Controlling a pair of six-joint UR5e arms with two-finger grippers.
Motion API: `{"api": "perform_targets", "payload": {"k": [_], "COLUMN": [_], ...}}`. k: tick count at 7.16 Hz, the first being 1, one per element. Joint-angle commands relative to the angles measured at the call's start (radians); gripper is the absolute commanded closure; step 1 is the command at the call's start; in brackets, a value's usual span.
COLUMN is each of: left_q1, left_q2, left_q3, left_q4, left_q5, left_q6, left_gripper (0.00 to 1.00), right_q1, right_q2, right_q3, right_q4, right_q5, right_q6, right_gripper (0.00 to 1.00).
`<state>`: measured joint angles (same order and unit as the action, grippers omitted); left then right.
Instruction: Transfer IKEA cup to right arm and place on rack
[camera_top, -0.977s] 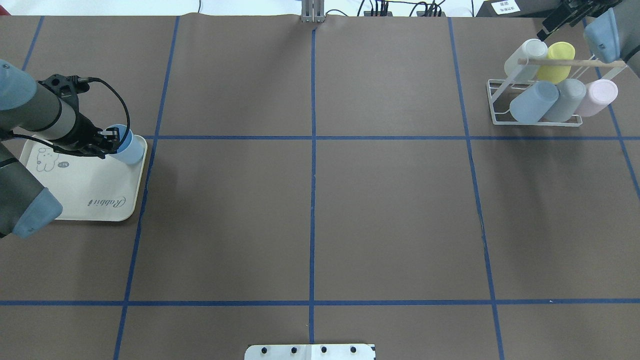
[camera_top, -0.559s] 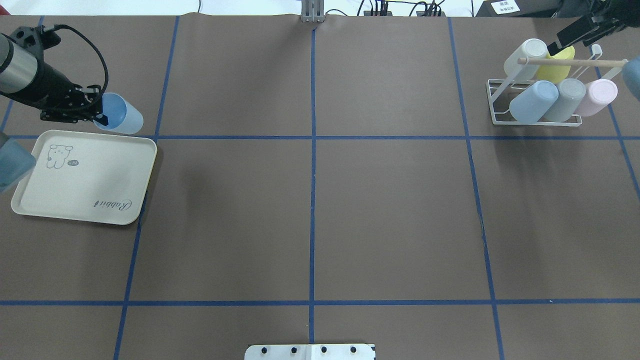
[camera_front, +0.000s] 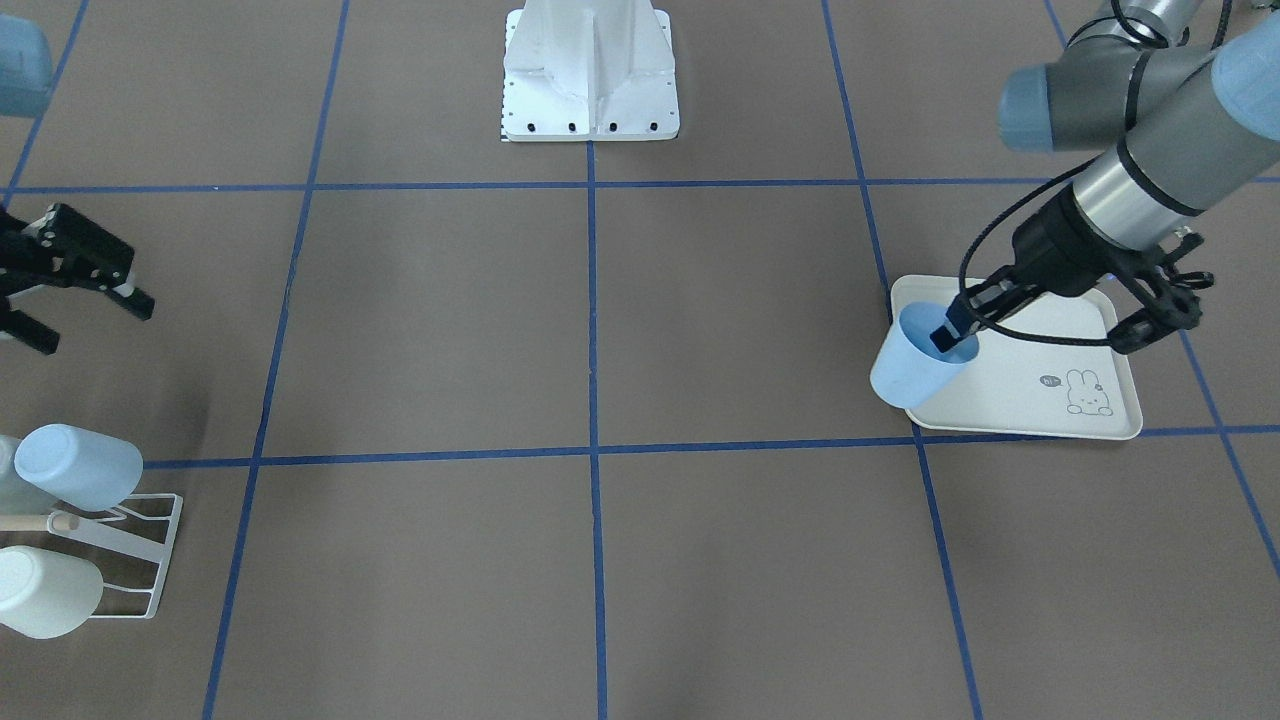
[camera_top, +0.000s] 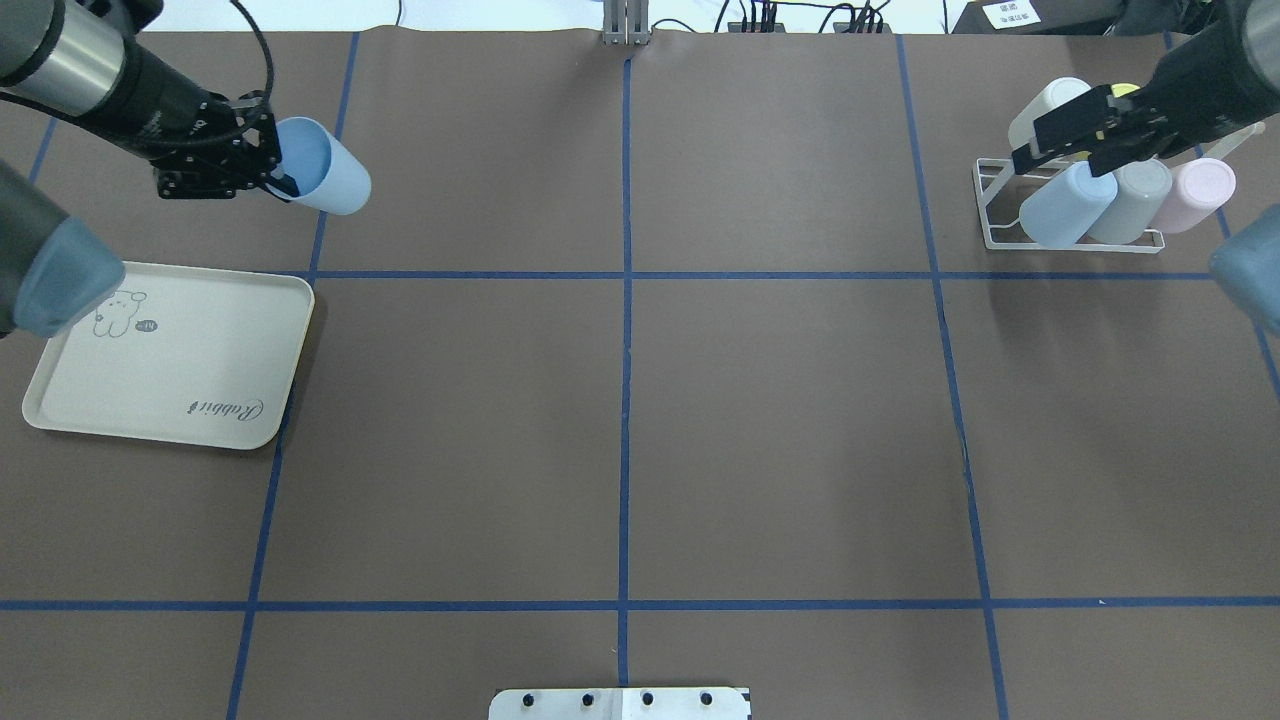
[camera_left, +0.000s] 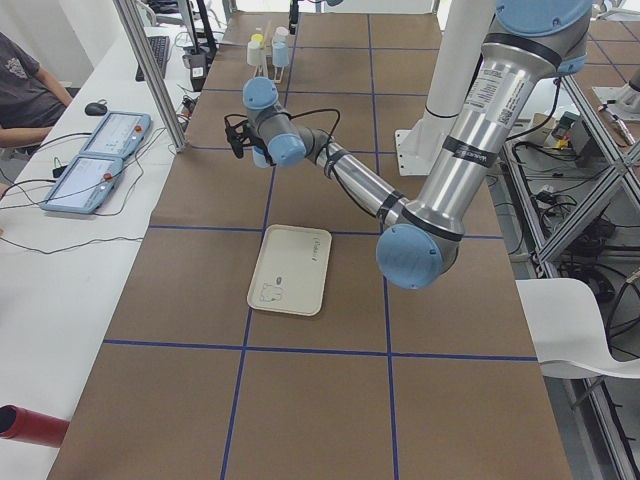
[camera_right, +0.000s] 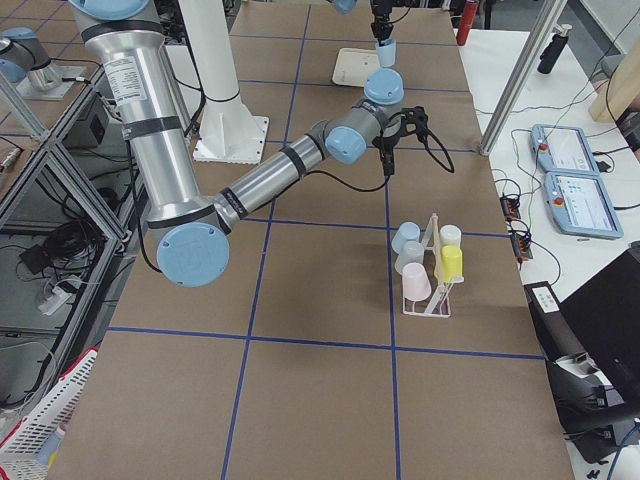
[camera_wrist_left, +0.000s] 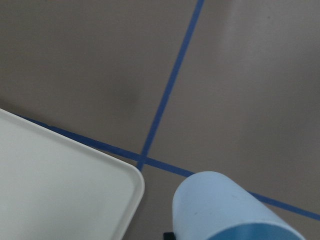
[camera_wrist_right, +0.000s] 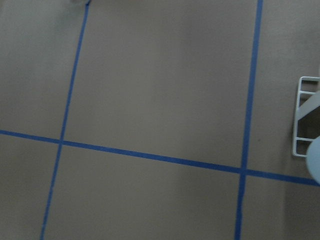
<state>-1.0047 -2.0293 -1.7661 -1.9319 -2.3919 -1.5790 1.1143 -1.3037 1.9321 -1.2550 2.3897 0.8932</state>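
Upper left of the overhead view is where the action is: the left tool (camera_top: 272, 170) has the light blue IKEA cup (camera_top: 330, 180) pinched by the rim, one finger inside the mouth and one outside. The cup is up in the air and tilted only slightly, closed base pointing down at the table (camera_top: 640, 420). It's clear of the cream rabbit tray (camera_top: 150, 380), which sits lower left with nothing on it.

Over at the upper right, the right tool (camera_top: 1065, 145) is spread wide with nothing in it, hanging right by the white wire rack (camera_top: 1075, 247). The rack already carries a pale blue cup (camera_top: 1065, 205), a grey cup (camera_top: 1135, 195), a pink cup (camera_top: 1195, 195) and a white cup (camera_top: 1050, 105). I can't tell from here which prong is free.

So I'd say we're at the carry-to-handover step. My tips:

- A rim pinch is a thin grip, so swing toward the centre smoothly or the cup may pivot.
- Present the base end toward the right side. That way the right tool can close across the body and the mouth stays free for a prong.
- Pull the right tool away from the rack carefully, since those cups are close by.
- Left side lets go only once the right has clearly clamped down.
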Motion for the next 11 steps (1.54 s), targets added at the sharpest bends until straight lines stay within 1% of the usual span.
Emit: {"api": "perform_targets", "payload": {"k": [1, 2, 3, 4, 5, 6, 7, 8, 9, 10, 11], "left_q1": [0.093, 0.128, 0.136, 0.173, 0.216, 0.254, 0.273, 0.271, 0.271, 0.276, 0.273], "left_q2": [-0.107, -0.153, -0.176, -0.177, -0.178, -0.178, -0.175, -0.166, -0.173, -0.169, -0.164], "left_q3": [-0.025, -0.035, -0.061, -0.078, -0.073, -0.064, -0.059, -0.056, 0.006, 0.043, 0.047], "left_q4": [-0.032, -0.033, -0.057, -0.158, -0.326, -0.504, -0.630, -0.745, -0.871, -0.997, -1.089], "left_q5": [-0.003, -0.003, -0.001, 0.002, 0.066, 0.180, 0.197, 0.238, 0.250, 0.279, 0.330], "left_q6": [-0.246, -0.315, -0.454, -0.577, -0.769, -0.950, -1.095, -1.234, -1.262, -1.554, -1.733], "left_gripper": [1.00, 1.00, 1.00, 1.00, 1.00, 1.00, 1.00, 1.00, 1.00, 1.00, 1.00], "right_q1": [-0.097, -0.128, -0.136, -0.140, -0.160, -0.206, -0.261, -0.304, -0.317, -0.318, -0.318], "right_q2": [-0.003, 0.004, 0.007, 0.009, 0.011, 0.011, 0.011, 0.014, 0.039, 0.090, 0.136], "right_q3": [-0.008, -0.009, -0.012, -0.030, -0.051, -0.074, -0.094, -0.108, -0.110, -0.110, -0.110], "right_q4": [0.286, 0.340, 0.411, 0.537, 0.695, 0.871, 1.048, 1.186, 1.248, 1.252, 1.258], "right_q5": [-0.058, -0.091, -0.098, -0.109, -0.160, -0.253, -0.353, -0.425, -0.449, -0.461, -0.474], "right_q6": [0.351, 0.430, 0.504, 0.586, 0.715, 0.856, 1.009, 1.100, 1.156, 1.199, 1.201], "right_gripper": [0.01, 0.01, 0.01, 0.02, 0.02, 0.02, 0.03, 0.04, 0.04, 0.04, 0.04]}}
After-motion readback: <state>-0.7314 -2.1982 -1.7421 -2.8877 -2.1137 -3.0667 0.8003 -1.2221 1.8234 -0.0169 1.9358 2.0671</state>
